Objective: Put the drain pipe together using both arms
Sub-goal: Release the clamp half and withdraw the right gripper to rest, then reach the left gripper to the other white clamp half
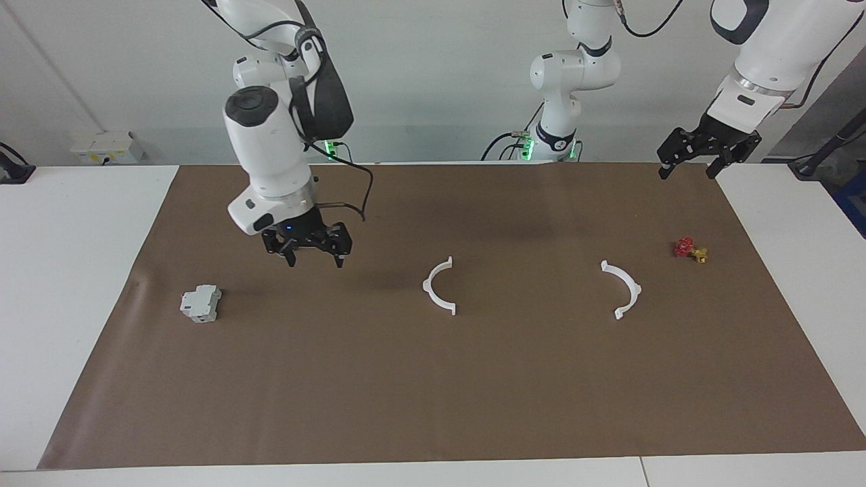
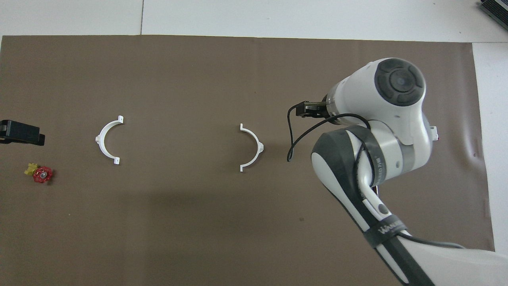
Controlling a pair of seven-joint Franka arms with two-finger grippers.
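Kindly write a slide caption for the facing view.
Both half-rings lie apart on the mat; both grippers open, empty.
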